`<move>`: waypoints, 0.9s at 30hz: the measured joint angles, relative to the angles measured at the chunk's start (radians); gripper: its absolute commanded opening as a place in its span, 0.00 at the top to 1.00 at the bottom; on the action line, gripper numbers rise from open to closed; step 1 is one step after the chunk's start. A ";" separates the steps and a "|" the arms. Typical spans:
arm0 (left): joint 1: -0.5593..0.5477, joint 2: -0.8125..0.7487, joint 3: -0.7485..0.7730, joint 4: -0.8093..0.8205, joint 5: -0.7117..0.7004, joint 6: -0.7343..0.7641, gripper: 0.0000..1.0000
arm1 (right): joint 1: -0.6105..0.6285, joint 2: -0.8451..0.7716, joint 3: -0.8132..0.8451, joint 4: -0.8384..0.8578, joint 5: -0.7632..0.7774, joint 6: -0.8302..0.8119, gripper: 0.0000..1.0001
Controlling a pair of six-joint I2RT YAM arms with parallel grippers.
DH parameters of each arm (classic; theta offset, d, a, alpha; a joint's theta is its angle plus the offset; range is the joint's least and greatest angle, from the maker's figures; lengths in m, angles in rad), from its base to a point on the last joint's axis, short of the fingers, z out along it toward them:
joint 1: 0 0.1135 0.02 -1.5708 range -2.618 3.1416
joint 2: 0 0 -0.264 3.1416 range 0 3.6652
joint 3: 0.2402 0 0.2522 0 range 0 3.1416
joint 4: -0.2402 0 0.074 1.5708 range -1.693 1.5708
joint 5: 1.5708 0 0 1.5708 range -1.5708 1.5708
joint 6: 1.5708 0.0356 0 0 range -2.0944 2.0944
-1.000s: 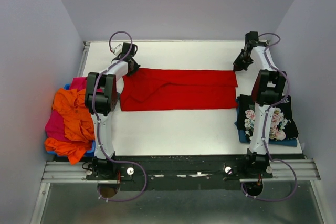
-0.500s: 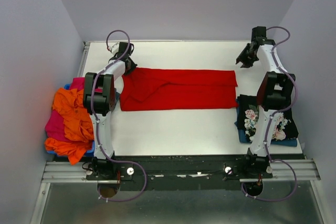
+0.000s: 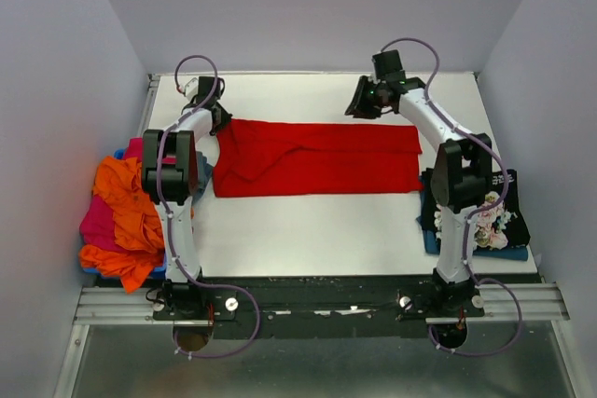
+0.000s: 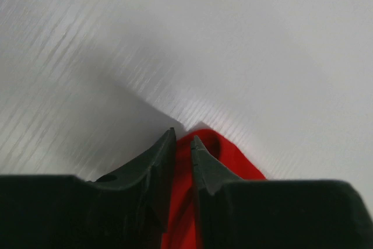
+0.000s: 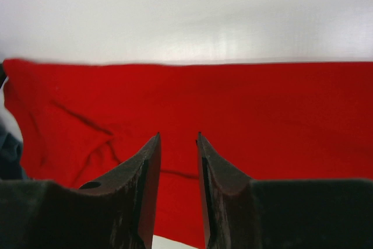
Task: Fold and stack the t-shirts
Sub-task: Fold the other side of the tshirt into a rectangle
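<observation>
A red t-shirt lies flat as a long strip across the middle of the white table. My left gripper is at its far left corner, slightly open around the red cloth; the cloth shows between the nearly closed fingertips of my left gripper. My right gripper hovers over the shirt's far edge, right of centre. In the right wrist view my right gripper has its jaws a little apart and empty, with red cloth below.
A loose pile at the left table edge holds an orange tee on a magenta one. A folded black floral tee lies on a blue one at the right, partly under the right arm.
My right arm has swung left from the shirt's far right corner to over its far edge. My left gripper has shifted slightly left, still on the corner.
</observation>
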State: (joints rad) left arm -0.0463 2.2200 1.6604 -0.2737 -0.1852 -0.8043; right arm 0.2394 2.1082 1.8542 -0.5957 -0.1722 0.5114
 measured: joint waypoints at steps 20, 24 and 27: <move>-0.156 -0.304 -0.290 0.107 0.031 0.137 0.44 | 0.115 0.069 -0.144 0.289 -0.235 -0.002 0.99; -0.149 -0.275 -0.268 0.108 0.048 0.171 0.45 | 0.115 0.069 -0.151 0.312 -0.246 0.011 0.99; -0.154 -0.236 -0.232 0.105 0.069 0.196 0.46 | 0.115 0.069 -0.152 0.332 -0.254 0.013 0.99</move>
State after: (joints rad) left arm -0.2001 1.9842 1.4281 -0.1692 -0.1165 -0.6086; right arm 0.3546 2.1773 1.7023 -0.2642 -0.4259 0.5247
